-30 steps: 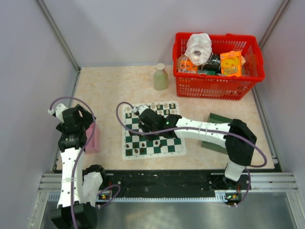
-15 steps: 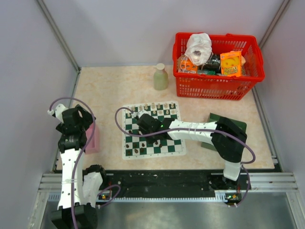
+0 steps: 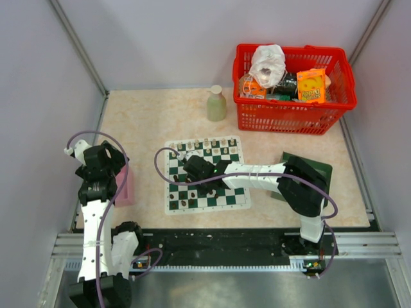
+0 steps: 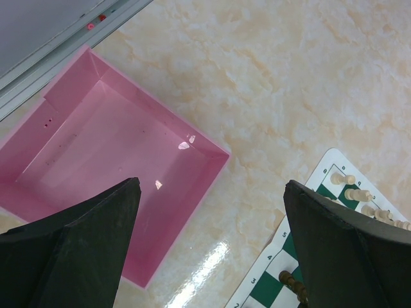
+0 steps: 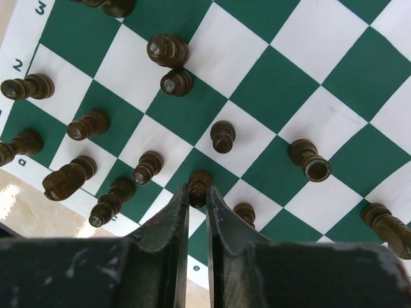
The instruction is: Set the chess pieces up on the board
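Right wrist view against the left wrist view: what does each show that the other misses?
Only the right wrist: the right gripper closed on a dark piece, with other dark pieces standing around it. Only the left wrist: the open left gripper over the edge of a pink tray, and cream pieces at the edge of the board. Both: that green-and-white board.

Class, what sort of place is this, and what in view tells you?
Likely a robot test cell: plain walls enclose the table, two arms are bolted to a metal rail at its edge, with a chess board and red basket as props.
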`<action>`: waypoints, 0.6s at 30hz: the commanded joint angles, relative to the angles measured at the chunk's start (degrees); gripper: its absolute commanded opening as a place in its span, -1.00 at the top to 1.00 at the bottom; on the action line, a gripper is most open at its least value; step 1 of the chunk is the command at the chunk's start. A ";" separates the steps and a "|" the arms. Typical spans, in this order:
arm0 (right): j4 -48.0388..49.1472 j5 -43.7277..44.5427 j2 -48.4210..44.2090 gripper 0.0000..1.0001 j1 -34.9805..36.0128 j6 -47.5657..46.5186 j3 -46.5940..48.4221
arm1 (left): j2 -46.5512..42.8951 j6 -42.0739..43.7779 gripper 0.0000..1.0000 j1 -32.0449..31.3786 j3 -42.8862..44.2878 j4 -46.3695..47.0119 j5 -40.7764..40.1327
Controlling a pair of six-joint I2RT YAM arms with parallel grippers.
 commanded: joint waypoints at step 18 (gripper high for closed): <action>-1.22 -1.50 -6.51 0.27 0.53 -2.94 6.22 | -0.51 -0.47 -0.97 0.30 -0.36 1.79 -0.24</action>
